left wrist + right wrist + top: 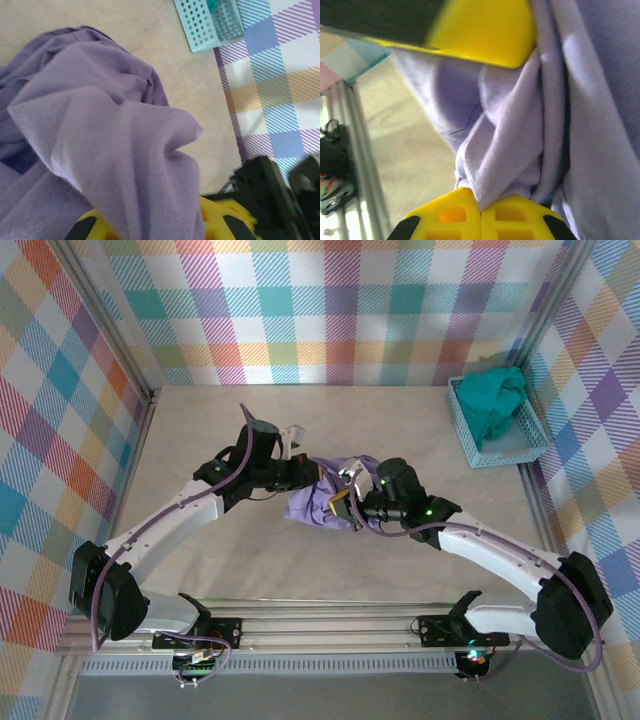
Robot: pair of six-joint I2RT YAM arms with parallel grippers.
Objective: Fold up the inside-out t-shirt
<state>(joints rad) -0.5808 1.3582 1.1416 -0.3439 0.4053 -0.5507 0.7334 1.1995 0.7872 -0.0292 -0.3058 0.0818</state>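
In the top view, the inside-out t-shirt [318,502] is bunched in a lavender heap near the middle of the table [200,420], caught between my two arms. The left gripper [303,472] sits at the heap's 10 o'clock edge and the right gripper [347,504] at its 3 o'clock edge, and both touch the cloth.

On the right wrist camera the two yellow fingers [447,217] are pressed together at 6 o'clock of the frame. A fold of purple fabric rises straight out of the seam between them, so that hand is clamped on the shirt. At 12 o'clock in the same view a yellow and dark part lies against the cloth, too blurred for me to name.

On the left wrist camera the fabric drapes over the gap between the yellow fingertips [92,225] at 6 o'clock. I can't see the pads meet, but the jaws are closed and the cloth runs down into them, so I read that hand as pinching the shirt too.

I can't tell from here whether the heap rests on the table or hangs just above it.

The light-blue basket [500,455] stands at 2 o'clock on the table against the plaid wall. It holds the teal-green garment [495,400], well apart from the shirt
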